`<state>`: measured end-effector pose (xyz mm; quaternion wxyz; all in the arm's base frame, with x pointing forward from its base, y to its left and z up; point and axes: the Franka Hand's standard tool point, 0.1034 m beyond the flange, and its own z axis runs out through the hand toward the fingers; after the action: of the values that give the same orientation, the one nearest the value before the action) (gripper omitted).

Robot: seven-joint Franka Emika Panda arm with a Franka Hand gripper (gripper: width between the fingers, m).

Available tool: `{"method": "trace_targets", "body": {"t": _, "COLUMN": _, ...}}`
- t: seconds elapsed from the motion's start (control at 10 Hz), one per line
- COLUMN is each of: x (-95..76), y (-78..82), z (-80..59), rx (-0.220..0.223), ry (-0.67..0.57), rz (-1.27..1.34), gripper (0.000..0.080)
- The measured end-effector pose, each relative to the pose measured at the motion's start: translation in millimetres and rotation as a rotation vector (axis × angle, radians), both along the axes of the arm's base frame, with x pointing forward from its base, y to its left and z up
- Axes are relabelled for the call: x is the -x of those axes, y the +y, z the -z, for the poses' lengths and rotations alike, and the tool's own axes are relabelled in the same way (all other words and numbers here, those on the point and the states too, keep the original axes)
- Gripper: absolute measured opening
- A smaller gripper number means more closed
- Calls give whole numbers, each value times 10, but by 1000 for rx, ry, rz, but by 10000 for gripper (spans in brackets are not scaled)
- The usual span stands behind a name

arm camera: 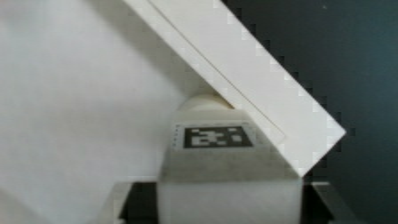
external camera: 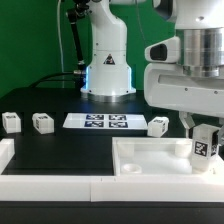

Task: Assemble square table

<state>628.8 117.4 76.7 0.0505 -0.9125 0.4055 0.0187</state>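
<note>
The square slab (external camera: 160, 157) lies hollow face up at the exterior view's right, against the low white wall. My gripper (external camera: 205, 128) is shut on a white block leg (external camera: 206, 141) with a tag, held upright over the slab's near right corner. In the wrist view the leg (arm camera: 217, 150) sits between my fingers (arm camera: 139, 200), its tip at the slab's rim (arm camera: 249, 75). I cannot tell if leg and slab touch. Three more legs lie on the black worktop: two at the left (external camera: 11, 122) (external camera: 43, 122), one near the middle (external camera: 158, 125).
The marker board (external camera: 98, 121) lies flat on the worktop behind the slab. The robot's white base (external camera: 107, 60) stands at the back. A low white wall (external camera: 50, 185) edges the front and left of the worktop.
</note>
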Motion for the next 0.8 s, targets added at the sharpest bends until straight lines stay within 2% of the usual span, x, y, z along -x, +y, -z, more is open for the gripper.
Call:
{"method": "trace_targets", "body": {"t": 0.1, "x": 0, "y": -21, "z": 9, "rx": -34, "ry": 10, "rz": 144, "gripper": 289}}
{"method": "trace_targets", "body": {"t": 0.4, "x": 8, "y": -38, "z": 15, "rx": -94, "ry": 39, "rz": 522, "gripper": 290}}
{"method": "trace_targets", "body": {"t": 0.5, "x": 11, "y": -31, "z": 16, "rx": -94, "ry": 43, "rz": 553, "gripper": 290}}
{"method": "trace_targets", "body": {"t": 0.7, "x": 15, "y": -27, "z": 22, "rx": -86, "ry": 30, "rz": 456, "gripper": 291}}
{"method": "trace_targets", "body": {"t": 0.8, "x": 24, "y": 2, "z": 18, "rx": -68, "ry": 19, "rz": 335, "gripper": 480}}
